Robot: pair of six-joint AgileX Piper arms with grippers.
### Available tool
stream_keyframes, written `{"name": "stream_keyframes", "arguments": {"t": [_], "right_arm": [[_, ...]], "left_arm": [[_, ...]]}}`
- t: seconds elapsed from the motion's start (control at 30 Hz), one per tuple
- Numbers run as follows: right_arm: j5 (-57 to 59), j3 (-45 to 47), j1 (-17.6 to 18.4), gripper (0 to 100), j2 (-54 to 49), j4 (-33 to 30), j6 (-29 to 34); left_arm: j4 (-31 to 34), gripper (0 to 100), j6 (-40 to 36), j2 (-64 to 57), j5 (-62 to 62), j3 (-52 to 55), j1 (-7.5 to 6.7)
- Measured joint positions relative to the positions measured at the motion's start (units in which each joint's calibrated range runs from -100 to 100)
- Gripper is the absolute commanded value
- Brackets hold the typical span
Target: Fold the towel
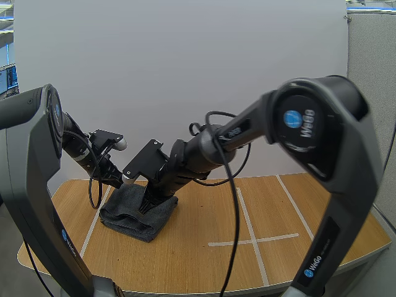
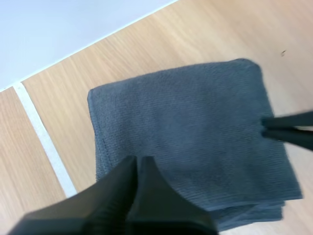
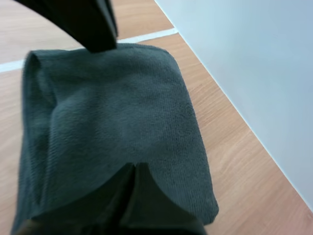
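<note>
A dark grey towel lies folded into a thick square on the left part of the wooden table. My left gripper is at the towel's back left edge. Its fingers are still slightly open and closing over the towel. My right gripper reaches over the towel's top from the right. It is shut, its tips just above the cloth with nothing pinched between them. The two grippers face each other across the towel.
White tape lines mark out fields on the table, one running just beside the towel. The table's right half and front offer free room. A white wall stands close behind the table.
</note>
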Motion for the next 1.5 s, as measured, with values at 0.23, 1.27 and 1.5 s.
{"name": "stream_keyframes", "arguments": {"t": [0.23,1.27,1.5], "right_arm": [[-2.75,-3.75,0.0,0,7.11,1.53,-0.12],[-1.06,2.72,-4.88,0,11.55,2.19,-0.42],[2.1,6.83,-7.98,0,6.24,1.49,-2.81]], "left_arm": [[-0.01,0,2.17,2.74,-9.86,3.12,0.0],[-11.75,0,12.52,11.68,-34.43,16.11,-1.24],[-10.84,0,12.9,10.73,-41.84,18.06,-4.74]]}}
